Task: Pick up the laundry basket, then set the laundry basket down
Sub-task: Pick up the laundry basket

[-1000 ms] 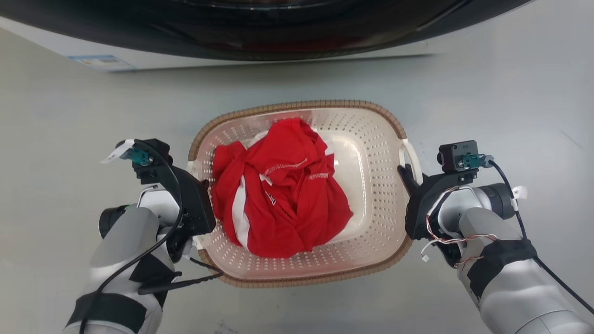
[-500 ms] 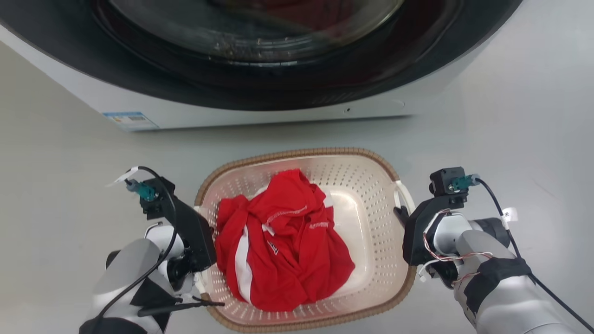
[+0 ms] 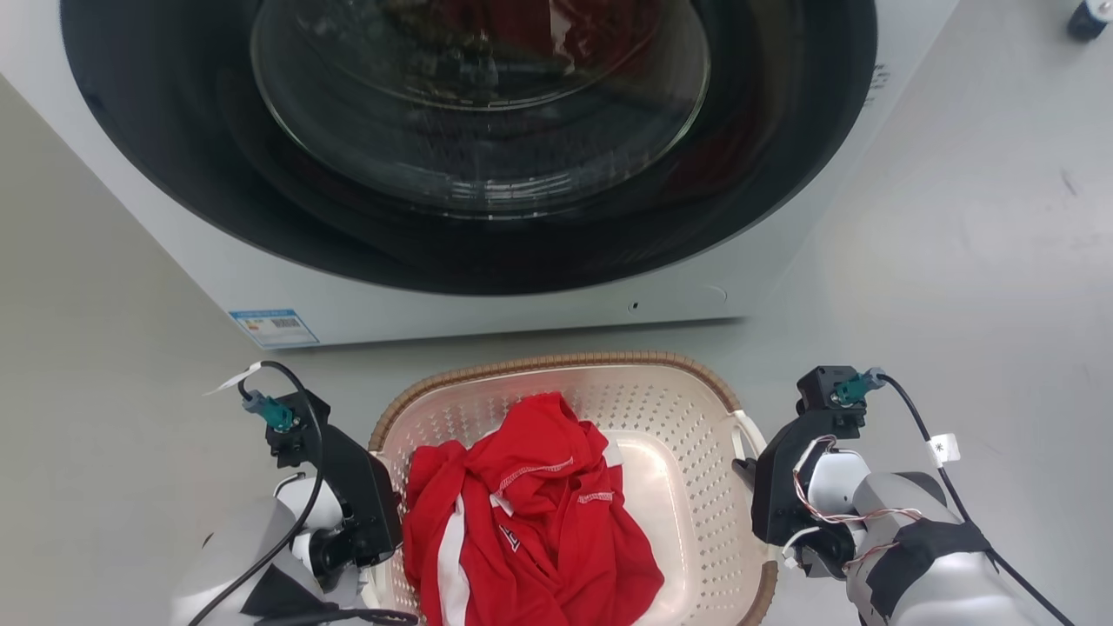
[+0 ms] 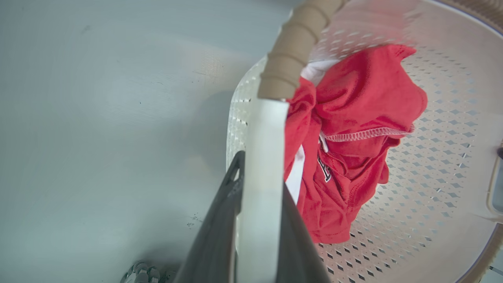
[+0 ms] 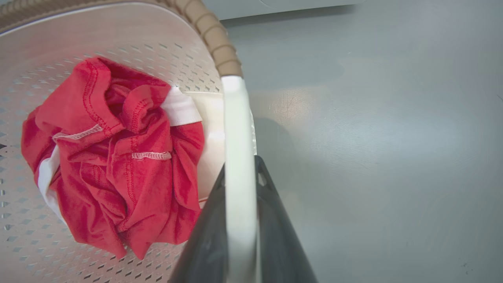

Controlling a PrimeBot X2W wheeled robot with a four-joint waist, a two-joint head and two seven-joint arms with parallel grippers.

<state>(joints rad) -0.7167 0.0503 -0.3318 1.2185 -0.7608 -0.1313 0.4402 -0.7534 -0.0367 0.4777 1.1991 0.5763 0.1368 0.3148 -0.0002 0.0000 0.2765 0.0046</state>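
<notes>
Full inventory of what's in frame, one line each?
laundry basket: one, cream-white with brown rim, in front of the washing machine
garment: one bundle, red with white trim, inside the basket
washing machine: one, white with dark round door, behind the basket
sticker: one, blue-white, washer's lower front
small object: one, dark, floor at far right; too small to identify
floor: grey, all around
left gripper: one, dark, clamped on left handle
right gripper: one, dark, clamped on right handle

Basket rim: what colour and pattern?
The rim is tan-brown with a ribbed, woven look. Best in the head view.
</notes>
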